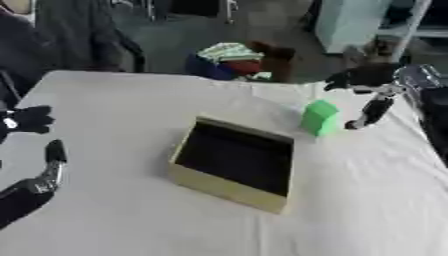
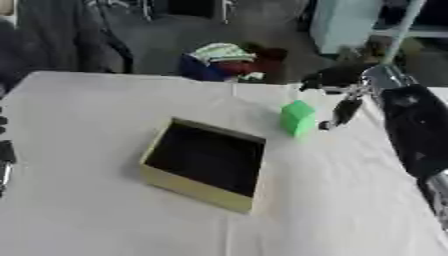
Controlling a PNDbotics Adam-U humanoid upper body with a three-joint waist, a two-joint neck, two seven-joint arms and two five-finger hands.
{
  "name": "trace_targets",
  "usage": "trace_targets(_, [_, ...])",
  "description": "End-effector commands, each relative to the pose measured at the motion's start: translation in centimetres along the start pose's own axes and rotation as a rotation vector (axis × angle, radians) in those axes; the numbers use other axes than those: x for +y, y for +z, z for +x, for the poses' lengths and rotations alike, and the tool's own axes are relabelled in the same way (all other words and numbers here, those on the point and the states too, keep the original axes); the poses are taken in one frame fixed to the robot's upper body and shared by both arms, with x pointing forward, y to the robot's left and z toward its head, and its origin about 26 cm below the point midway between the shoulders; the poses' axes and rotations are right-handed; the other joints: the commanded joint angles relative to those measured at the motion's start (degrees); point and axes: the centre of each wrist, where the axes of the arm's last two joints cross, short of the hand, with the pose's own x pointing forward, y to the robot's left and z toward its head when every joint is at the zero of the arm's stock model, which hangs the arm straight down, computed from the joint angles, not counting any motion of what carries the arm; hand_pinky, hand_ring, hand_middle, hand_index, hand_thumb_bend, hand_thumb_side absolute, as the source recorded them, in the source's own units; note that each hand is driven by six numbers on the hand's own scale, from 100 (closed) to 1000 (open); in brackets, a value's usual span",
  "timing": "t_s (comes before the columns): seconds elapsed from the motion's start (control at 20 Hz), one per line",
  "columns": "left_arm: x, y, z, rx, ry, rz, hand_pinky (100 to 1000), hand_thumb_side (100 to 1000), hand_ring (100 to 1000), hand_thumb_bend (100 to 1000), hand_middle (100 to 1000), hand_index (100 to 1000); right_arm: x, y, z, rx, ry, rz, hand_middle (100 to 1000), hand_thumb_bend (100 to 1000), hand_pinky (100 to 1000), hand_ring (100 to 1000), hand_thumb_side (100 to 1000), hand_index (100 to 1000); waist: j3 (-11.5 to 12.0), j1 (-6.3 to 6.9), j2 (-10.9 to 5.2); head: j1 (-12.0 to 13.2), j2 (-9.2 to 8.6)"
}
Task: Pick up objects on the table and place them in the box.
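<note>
An open yellowish box [image 1: 229, 180] with a dark inside stands on the white table, a little left of the middle. A green block [image 1: 320, 117] stands upright just beyond the box's far right corner. My right hand [image 1: 369, 95] hovers right of the block and a little above it, fingers spread and pointing left, holding nothing; one fingertip hangs close beside the block without touching it. My left hand [image 1: 39, 172] rests at the lower left edge with its fingers pointing right, far from both box and block.
A white cloth covers the table [image 1: 131, 110]. Behind the far edge lies a pile of colourful things [image 1: 229, 59] on the floor. A dark chair or cloth [image 1: 70, 35] stands at the back left, a pale cabinet [image 1: 359, 22] at the back right.
</note>
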Motion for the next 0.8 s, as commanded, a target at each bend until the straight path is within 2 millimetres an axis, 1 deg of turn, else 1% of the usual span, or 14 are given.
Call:
trace_targets(0.05, [1.0, -0.5, 0.3, -0.028, -0.027, 0.012, 712, 430, 639, 100, 645, 839, -1.5, 0.5, -0.8, 0.023, 0.027, -0.018, 1000, 469, 937, 1000, 388, 1000, 0.21, 0.0, -0.49, -0.02, 0.11])
trace_targets(0.3, [1.0, -0.5, 0.3, -0.028, -0.027, 0.012, 712, 433, 639, 100, 645, 839, -1.5, 0.0, -0.5, 0.012, 0.029, -0.009, 1000, 473, 937, 1000, 403, 1000, 0.43, -0.27, -0.37, 0.02, 0.13])
trace_targets(0.35, [1.0, -0.5, 0.3, -0.028, -0.027, 0.012, 712, 418, 639, 100, 645, 839, -1.5, -0.1, -0.4, 0.009, 0.029, -0.007, 1000, 472, 937, 1000, 425, 1000, 0.43, -0.32, -0.34, 0.04, 0.17])
trace_targets(0.4, [1.0, -0.5, 0.3, -0.028, -0.027, 0.011, 712, 433, 639, 100, 645, 839, -1.5, -0.3, -0.3, 0.006, 0.029, -0.005, 1000, 474, 937, 1000, 403, 1000, 0.42, -0.37, -0.3, 0.03, 0.2])
trace_targets(0.8, [1.0, -0.6, 0.3, -0.033, -0.027, 0.012, 712, 435, 639, 100, 644, 838, -1.4, -1.0, 0.3, 0.009, 0.013, 0.012, 1000, 476, 937, 1000, 407, 1000, 1.01, -0.7, 0.13, -0.04, 0.02])
